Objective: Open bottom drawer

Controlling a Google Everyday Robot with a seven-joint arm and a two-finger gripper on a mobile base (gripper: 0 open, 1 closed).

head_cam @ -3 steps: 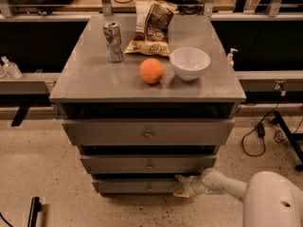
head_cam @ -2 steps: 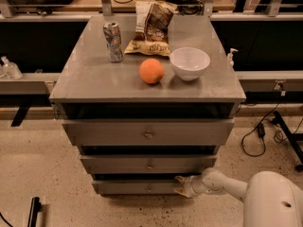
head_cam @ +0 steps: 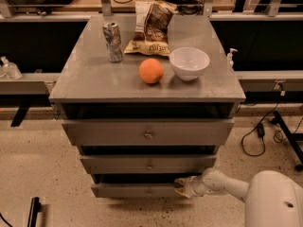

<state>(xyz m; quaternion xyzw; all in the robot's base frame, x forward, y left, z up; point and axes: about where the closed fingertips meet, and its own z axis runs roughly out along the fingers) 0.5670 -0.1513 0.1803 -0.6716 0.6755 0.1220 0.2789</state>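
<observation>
at the foot of your grey cabinet (head_cam: pixel 94 79), the bottom drawer (head_cam: pixel 132 190) sits under two bigger drawers (head_cam: pixel 147 134). your gripper (head_cam: pixel 182 187) is at its right end, and you cannot tell if it is wide or holding on.

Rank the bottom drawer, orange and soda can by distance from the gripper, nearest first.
1. Bottom drawer: the gripper is at its right end.
2. Orange: cabinet top, front centre.
3. Soda can: cabinet top, back left.
</observation>
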